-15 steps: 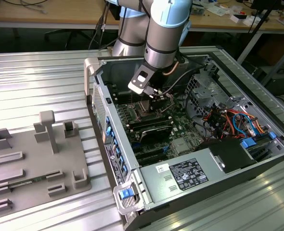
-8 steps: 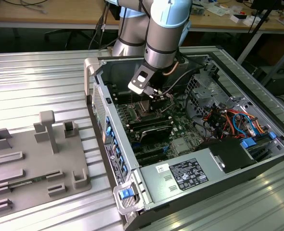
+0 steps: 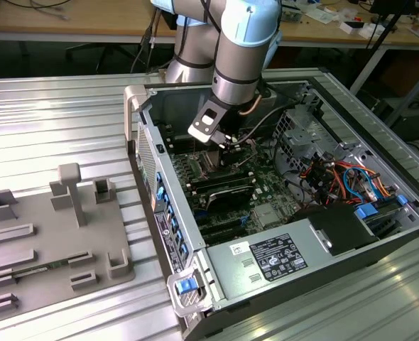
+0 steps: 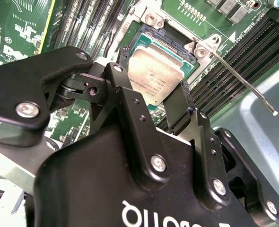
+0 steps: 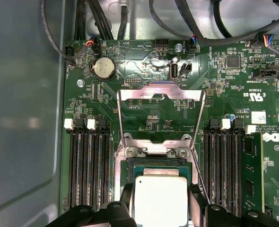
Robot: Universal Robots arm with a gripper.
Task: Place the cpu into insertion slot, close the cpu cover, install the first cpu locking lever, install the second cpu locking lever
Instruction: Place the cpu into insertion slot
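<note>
end effector [image 4: 148,85]: you grip the cpu [image 5: 159,201] by opposite edges, level for the socket [image 4: 153,34].
cpu cover [image 5: 161,93]: open beyond the end effector, keeping the socket clear.

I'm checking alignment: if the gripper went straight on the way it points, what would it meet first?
Probably the socket, right beyond the cpu that the gripper grips; how much gap remains is unclear.
</note>
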